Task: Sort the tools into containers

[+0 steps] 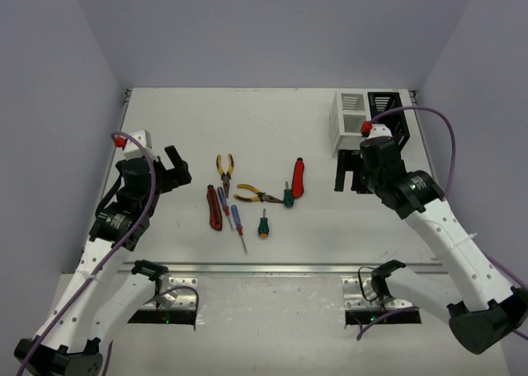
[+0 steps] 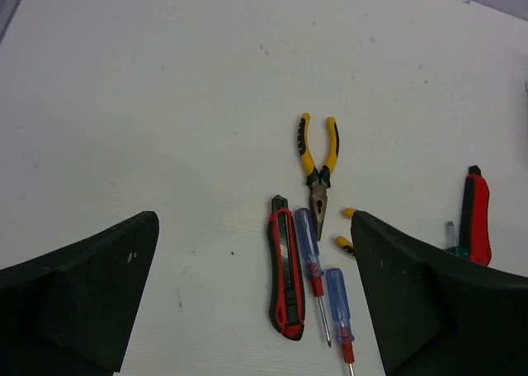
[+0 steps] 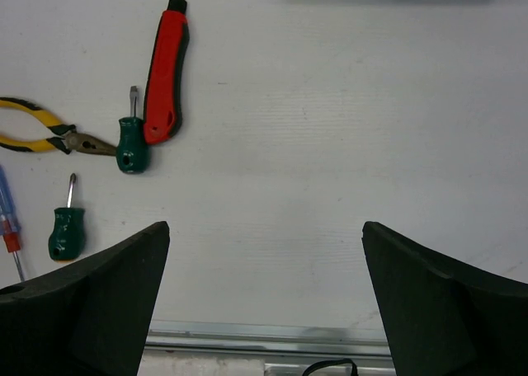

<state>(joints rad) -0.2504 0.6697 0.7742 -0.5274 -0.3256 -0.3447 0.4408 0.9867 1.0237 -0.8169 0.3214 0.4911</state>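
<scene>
Several tools lie mid-table. Yellow-handled pliers (image 1: 224, 168) (image 2: 318, 166) lie far, second pliers (image 1: 254, 196) (image 3: 49, 133) nearer. One red utility knife (image 1: 214, 208) (image 2: 285, 269) lies left, another (image 1: 298, 178) (image 3: 165, 71) right. Two blue-and-red screwdrivers (image 1: 223, 201) (image 1: 237, 223) lie beside the left knife (image 2: 305, 244) (image 2: 340, 302). Two green stubby screwdrivers (image 1: 288, 196) (image 1: 263, 225) also show in the right wrist view (image 3: 132, 145) (image 3: 66, 227). The white bin (image 1: 350, 116) and black bin (image 1: 388, 116) stand at the far right. My left gripper (image 1: 175, 168) (image 2: 254, 227) is open and empty, left of the tools. My right gripper (image 1: 351, 174) (image 3: 266, 227) is open and empty, right of them.
A metal rail (image 1: 280, 269) (image 3: 264, 339) runs along the table's near edge. Purple-grey walls close the table on the left, back and right. The bins' lower edges show at the top of the right wrist view.
</scene>
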